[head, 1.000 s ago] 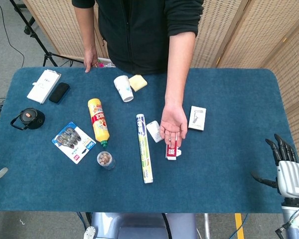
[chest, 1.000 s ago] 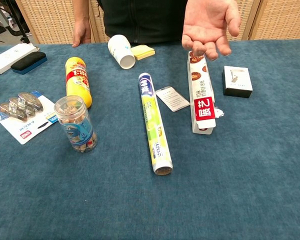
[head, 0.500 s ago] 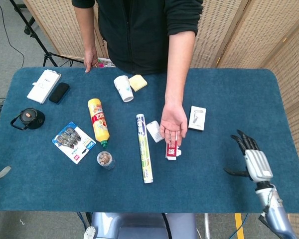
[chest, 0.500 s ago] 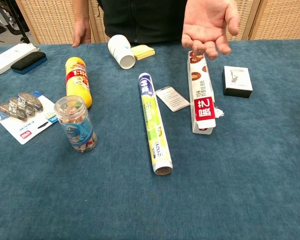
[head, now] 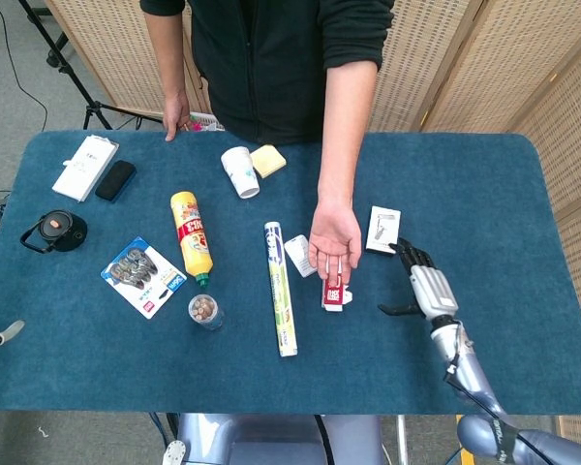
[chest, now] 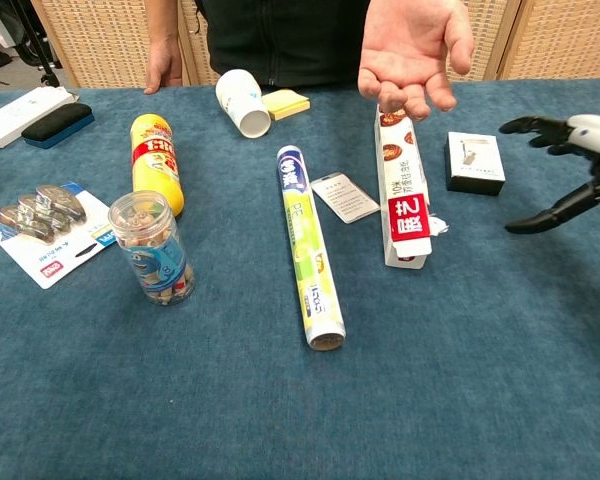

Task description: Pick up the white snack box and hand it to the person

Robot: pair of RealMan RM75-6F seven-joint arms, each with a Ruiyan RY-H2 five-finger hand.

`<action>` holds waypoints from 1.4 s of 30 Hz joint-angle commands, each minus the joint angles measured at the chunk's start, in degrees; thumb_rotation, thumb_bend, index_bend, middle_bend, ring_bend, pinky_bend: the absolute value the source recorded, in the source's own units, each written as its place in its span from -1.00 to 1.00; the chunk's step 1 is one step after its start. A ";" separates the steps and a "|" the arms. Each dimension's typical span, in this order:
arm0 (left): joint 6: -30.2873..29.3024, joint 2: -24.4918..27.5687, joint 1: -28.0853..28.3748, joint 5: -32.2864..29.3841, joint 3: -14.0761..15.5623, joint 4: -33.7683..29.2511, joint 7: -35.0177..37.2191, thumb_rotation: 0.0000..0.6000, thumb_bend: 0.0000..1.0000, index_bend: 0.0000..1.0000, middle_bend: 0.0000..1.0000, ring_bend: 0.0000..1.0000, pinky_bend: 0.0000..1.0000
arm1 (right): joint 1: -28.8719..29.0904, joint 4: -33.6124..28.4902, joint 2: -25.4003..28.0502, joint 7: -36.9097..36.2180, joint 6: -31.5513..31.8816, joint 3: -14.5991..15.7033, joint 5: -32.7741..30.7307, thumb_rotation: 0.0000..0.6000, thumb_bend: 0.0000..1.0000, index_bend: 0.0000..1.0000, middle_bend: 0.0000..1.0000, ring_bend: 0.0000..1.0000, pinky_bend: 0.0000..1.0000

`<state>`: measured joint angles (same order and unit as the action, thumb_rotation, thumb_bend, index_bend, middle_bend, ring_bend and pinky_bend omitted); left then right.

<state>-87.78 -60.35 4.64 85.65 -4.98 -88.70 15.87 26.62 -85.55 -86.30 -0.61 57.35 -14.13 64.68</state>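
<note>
The white snack box (head: 336, 287) (chest: 401, 198), long with a red label, lies flat mid-table, its far end under the person's upturned palm (head: 335, 235) (chest: 412, 48). My right hand (head: 422, 283) (chest: 572, 162) hovers to the right of the box, fingers spread, holding nothing, about a hand's width from it. It sits just below and right of a small white carton (head: 383, 230) (chest: 475, 162). Only a grey tip of my left hand (head: 6, 333) shows at the left edge of the head view; its fingers are hidden.
Left of the snack box lie a white card (chest: 344, 196) and a long foil-roll tube (head: 281, 288) (chest: 310, 245). Further left are a yellow bottle (head: 192, 235), a clear jar (chest: 153, 247), a blister pack (head: 142, 275) and a paper cup (head: 240, 171).
My right hand has swept from the table's front right corner leftward and down, ending beside the small white carton and near the snack box. The person's palm stays in place.
</note>
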 commanded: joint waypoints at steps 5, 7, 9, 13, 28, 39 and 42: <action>1.43 -0.23 0.58 -1.29 -0.34 0.36 -0.37 1.00 -1.00 -1.00 -1.00 -1.00 -0.97 | 4.26 4.22 -6.11 4.20 -1.64 -2.73 -5.28 1.00 -1.00 -0.94 -1.00 -1.00 -1.00; 1.80 -0.25 0.70 -1.66 -0.44 0.43 -0.39 1.00 -1.00 -1.00 -1.00 -1.00 -0.97 | 5.50 4.72 -7.12 5.36 -1.87 -3.91 -7.04 1.00 -1.00 -0.94 -1.00 -1.00 -1.00; 2.12 -0.26 0.79 -2.00 -0.53 0.53 -0.26 1.00 -1.00 -1.00 -1.00 -1.00 -0.97 | 7.28 5.59 -8.12 7.31 -1.81 -5.54 -8.94 1.00 -1.00 -0.94 -1.00 -1.00 -1.00; 2.56 -0.28 0.97 -2.23 -0.57 0.65 -0.21 1.00 -1.00 -1.00 -1.00 -1.00 -0.97 | 9.76 6.64 -9.63 10.45 -2.22 -7.54 -13.43 1.00 -1.00 -0.94 -1.00 -1.00 -1.00; 3.48 -0.43 1.28 -3.01 -0.70 0.97 -0.38 1.00 -1.00 -1.00 -1.00 -1.00 -0.97 | 13.44 7.41 -14.53 15.16 1.26 -8.26 -18.31 1.00 -1.00 -0.94 -1.00 -1.00 -1.00; 4.06 -0.36 1.47 -3.28 -0.70 0.98 -0.55 1.00 -1.00 -1.00 -1.00 -1.00 -0.97 | 14.09 6.02 -15.47 17.50 3.24 -7.00 -18.10 1.00 -1.00 -0.94 -1.00 -1.00 -1.00; 4.09 -0.40 1.49 -3.37 -0.72 0.88 -0.75 1.00 -1.00 -1.00 -1.00 -1.00 -0.97 | 14.35 6.59 -16.54 18.97 4.16 -6.09 -17.91 1.00 -1.00 -0.96 -1.00 -1.00 -1.00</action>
<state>-83.70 -60.74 6.13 82.28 -5.70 -87.83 15.11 40.81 -79.24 -102.35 17.78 61.08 -20.66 46.66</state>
